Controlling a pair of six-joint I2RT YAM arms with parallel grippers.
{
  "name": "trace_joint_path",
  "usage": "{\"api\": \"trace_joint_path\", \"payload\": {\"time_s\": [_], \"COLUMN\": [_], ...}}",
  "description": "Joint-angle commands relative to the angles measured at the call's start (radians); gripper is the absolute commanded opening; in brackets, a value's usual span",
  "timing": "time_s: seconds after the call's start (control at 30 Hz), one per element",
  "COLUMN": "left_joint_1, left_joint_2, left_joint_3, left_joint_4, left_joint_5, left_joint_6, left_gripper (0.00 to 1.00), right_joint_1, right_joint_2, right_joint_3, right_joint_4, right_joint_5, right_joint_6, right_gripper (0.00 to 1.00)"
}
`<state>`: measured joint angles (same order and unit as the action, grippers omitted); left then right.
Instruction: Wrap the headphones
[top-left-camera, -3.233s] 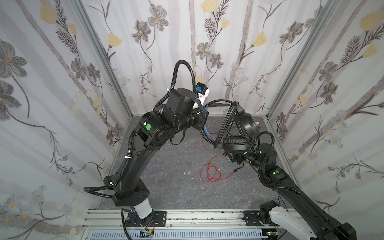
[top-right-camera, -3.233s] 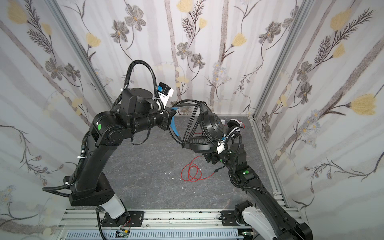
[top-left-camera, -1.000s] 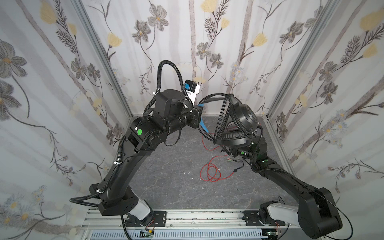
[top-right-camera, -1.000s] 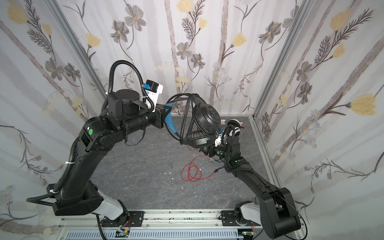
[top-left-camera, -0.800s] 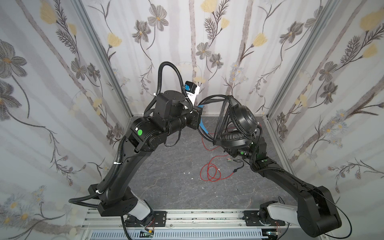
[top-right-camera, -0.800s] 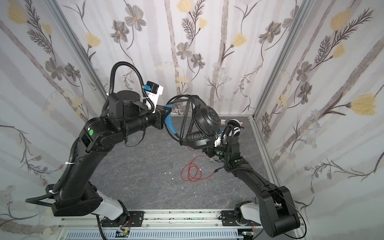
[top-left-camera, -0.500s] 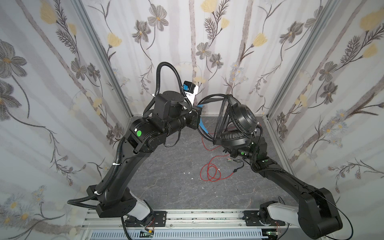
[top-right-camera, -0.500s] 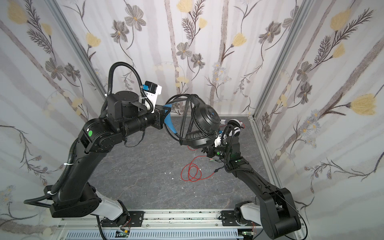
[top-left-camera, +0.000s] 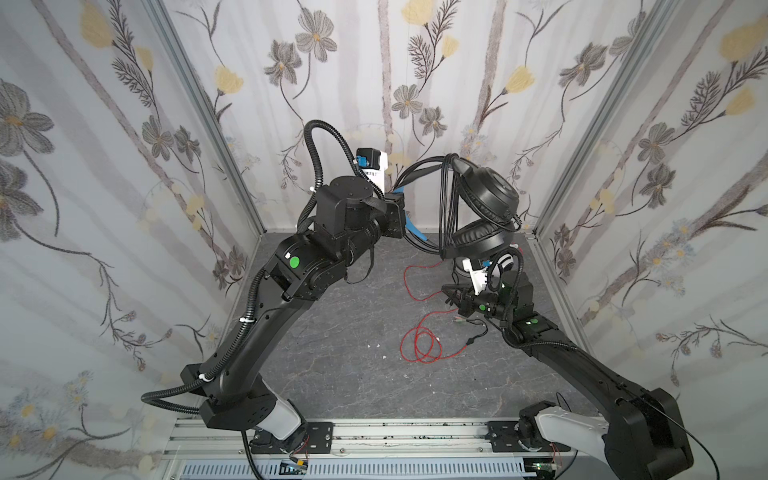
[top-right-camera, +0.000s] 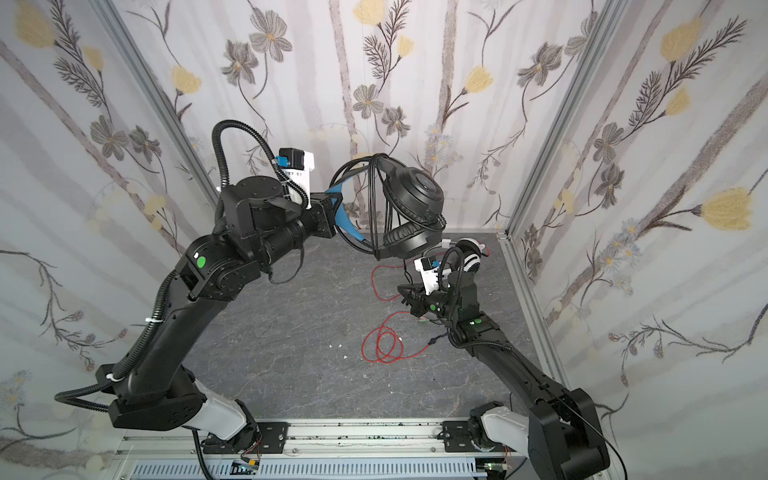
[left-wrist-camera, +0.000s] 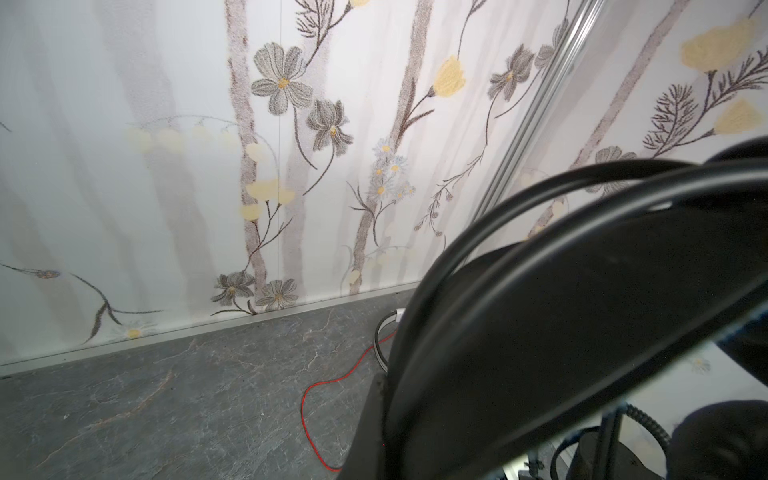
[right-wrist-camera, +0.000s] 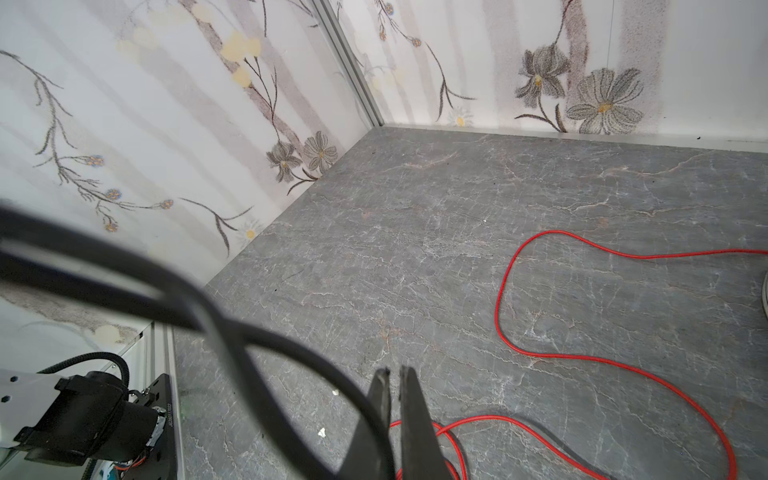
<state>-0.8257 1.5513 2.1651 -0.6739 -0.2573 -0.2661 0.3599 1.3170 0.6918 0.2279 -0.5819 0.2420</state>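
Note:
The black headphones (top-left-camera: 486, 199) (top-right-camera: 411, 195) hang in the air near the back wall. My left gripper (top-left-camera: 401, 212) (top-right-camera: 334, 208) is shut on their blue-lined headband, which fills the lower right of the left wrist view (left-wrist-camera: 561, 332). Their black cable (top-left-camera: 446, 208) is looped around the band. Lower down, my right gripper (top-left-camera: 451, 293) (top-right-camera: 409, 297) (right-wrist-camera: 394, 370) is shut; the black cable (right-wrist-camera: 249, 357) crosses one finger, and nothing shows between the tips. The white headphones (top-left-camera: 505, 259) (top-right-camera: 471, 257) lie behind the right arm. Their red cable (top-left-camera: 419, 345) (right-wrist-camera: 540, 353) is coiled on the floor.
The grey stone-look floor (top-left-camera: 332, 353) is boxed in by flowered walls on three sides. A loose black cable end with its plug (top-left-camera: 471, 340) lies by the red coil. The arm bases stand on the metal rail (top-left-camera: 374, 432) in front.
My right gripper's jaws have closed within the last second. Over three seconds the left arm carried the black headphones slightly back and left, and the right arm stayed below the earcups.

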Motion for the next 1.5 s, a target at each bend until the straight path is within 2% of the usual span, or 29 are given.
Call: {"api": "trace_joint_path", "payload": {"time_s": [0.0, 0.27, 0.5, 0.97, 1.23, 1.47], "left_joint_1": [0.001, 0.013, 0.082, 0.186, 0.196, 0.194], "left_joint_2": [0.021, 0.085, 0.127, 0.076, 0.057, 0.074], "left_joint_3": [0.027, 0.049, 0.060, -0.090, -0.188, -0.266], "left_joint_4": [0.205, 0.230, 0.178, 0.174, 0.167, 0.133], "left_joint_5": [-0.116, -0.265, -0.304, -0.353, -0.424, -0.484], "left_joint_6": [-0.097, -0.163, -0.220, -0.240, -0.149, -0.019], "left_gripper": [0.00, 0.00, 0.00, 0.00, 0.00, 0.00], "right_joint_1": [0.018, 0.088, 0.154, 0.327, 0.421, 0.507], "right_joint_2": [-0.009, -0.021, -0.028, -0.017, -0.013, -0.016], "right_joint_3": [0.021, 0.041, 0.091, 0.165, 0.230, 0.336], "right_joint_4": [-0.075, -0.136, -0.200, -0.276, -0.345, -0.438], "right_joint_5": [0.084, 0.171, 0.219, 0.252, 0.314, 0.374], "right_joint_6": [-0.063, -0.120, -0.166, -0.214, -0.279, -0.338], "right_gripper": [0.00, 0.00, 0.00, 0.00, 0.00, 0.00]}}
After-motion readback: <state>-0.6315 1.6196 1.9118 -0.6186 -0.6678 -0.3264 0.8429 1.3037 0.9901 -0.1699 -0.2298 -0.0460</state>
